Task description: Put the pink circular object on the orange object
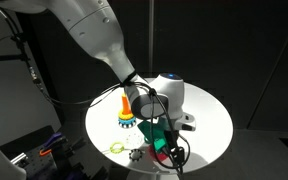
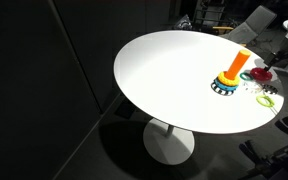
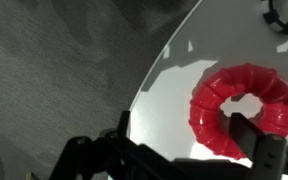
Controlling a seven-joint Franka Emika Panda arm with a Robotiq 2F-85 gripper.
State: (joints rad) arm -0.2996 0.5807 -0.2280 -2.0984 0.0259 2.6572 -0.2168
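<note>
The gripper (image 1: 164, 142) is held low over the table (image 3: 174, 90), jaws spread wide with nothing gripped, apparently so that the ring (image 3: 246, 108) can be straddled. In the wrist view one finger (image 3: 269, 150) is seen over the ring's hole. The ring is found lying flat near the table's edge. Beyond it the peg (image 1: 125, 102) is seen upright on its stacked base, ready to be threaded.

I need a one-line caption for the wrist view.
Gripper with open jaws above a flat pink-red ring near the edge of the round white table.
</note>
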